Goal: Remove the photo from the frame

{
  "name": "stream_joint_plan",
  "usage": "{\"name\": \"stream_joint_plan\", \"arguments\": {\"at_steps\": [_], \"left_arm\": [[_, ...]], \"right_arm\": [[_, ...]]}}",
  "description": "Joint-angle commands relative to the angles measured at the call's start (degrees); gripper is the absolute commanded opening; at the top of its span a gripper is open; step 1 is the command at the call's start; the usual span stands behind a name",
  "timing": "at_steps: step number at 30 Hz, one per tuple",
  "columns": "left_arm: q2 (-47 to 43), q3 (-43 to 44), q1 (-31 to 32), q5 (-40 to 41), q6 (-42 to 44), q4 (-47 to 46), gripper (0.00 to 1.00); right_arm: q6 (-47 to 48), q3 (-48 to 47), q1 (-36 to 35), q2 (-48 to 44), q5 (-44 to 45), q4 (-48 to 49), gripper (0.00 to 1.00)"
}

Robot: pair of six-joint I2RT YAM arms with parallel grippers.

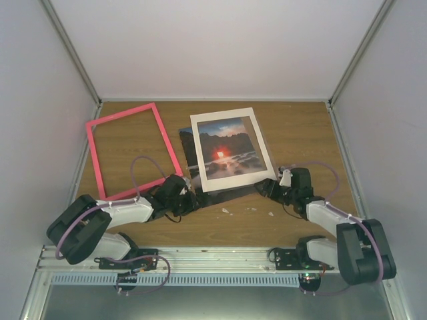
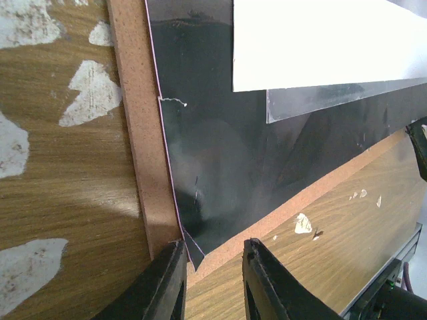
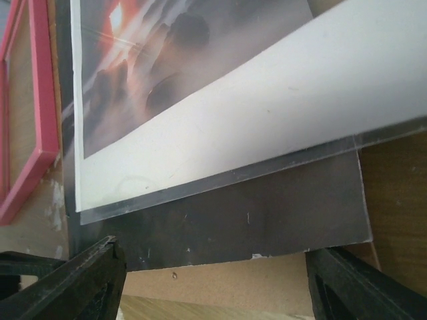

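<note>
The pink-red frame (image 1: 130,150) lies empty on the table at the left, and its side (image 3: 41,100) also shows in the right wrist view. Right of it is a loose stack. On top is a white mat (image 1: 227,150), and the photo (image 1: 219,152) shows through its window, with its dark border poking out at left and front. Between these lies a clear sheet (image 3: 233,177), and under them a brown backing board (image 2: 137,133). My left gripper (image 2: 213,243) is narrowly open astride the stack's near-left corner. The right gripper (image 3: 215,250) is wide open at the stack's near edge and holds nothing.
White scuffs and chips (image 1: 248,211) dot the wooden table in front of the stack. Grey walls close in the left, right and back. A metal rail (image 1: 213,253) runs along the near edge by the arm bases.
</note>
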State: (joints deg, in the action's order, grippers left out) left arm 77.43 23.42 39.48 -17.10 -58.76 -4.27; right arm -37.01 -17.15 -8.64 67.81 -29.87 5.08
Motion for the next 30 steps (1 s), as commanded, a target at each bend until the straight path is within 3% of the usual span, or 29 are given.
{"name": "stream_joint_plan", "arguments": {"at_steps": [1, 15, 30], "left_arm": [[-0.3, -1.9, -0.2, 0.2, -0.6, 0.5, 0.27], [-0.5, -3.3, 0.1, -1.5, -2.6, -2.7, 0.27], [1.1, -3.4, 0.6, -2.7, -3.8, -5.4, 0.27]], "right_arm": [[-1.8, 1.2, 0.5, -1.9, -2.6, 4.1, 0.71], [-10.4, 6.3, 0.2, 0.6, -7.3, 16.7, 0.65], [-17.1, 8.1, -6.0, 5.3, -5.3, 27.8, 0.57]]}}
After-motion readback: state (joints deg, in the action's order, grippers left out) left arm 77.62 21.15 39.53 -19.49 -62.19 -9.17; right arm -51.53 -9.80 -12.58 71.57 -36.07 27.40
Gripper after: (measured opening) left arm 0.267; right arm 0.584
